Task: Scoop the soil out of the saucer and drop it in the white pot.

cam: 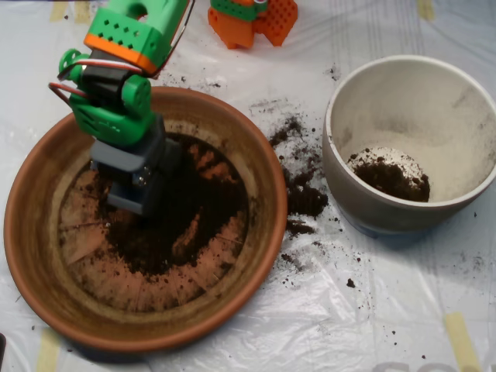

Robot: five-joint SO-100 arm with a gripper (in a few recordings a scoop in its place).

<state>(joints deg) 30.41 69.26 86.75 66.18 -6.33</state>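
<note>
The terracotta saucer [46, 256] fills the left half of the overhead view. Dark crumbly soil [190, 221] lies spread over its middle, with bare orange patches showing through. My grey scoop [133, 192] hangs from the green arm and is down in the saucer, at the left edge of the soil patch, its lower end touching the soil. The white pot [465, 101] stands at the right. A small heap of soil [391, 180] rests at the bottom of the pot, toward its near side.
Spilled soil [302, 194] is scattered on the white plastic sheet between saucer and pot. An orange part of the robot's base [256, 22] sits at the top middle. Yellow tape strips [461, 341] hold the sheet down.
</note>
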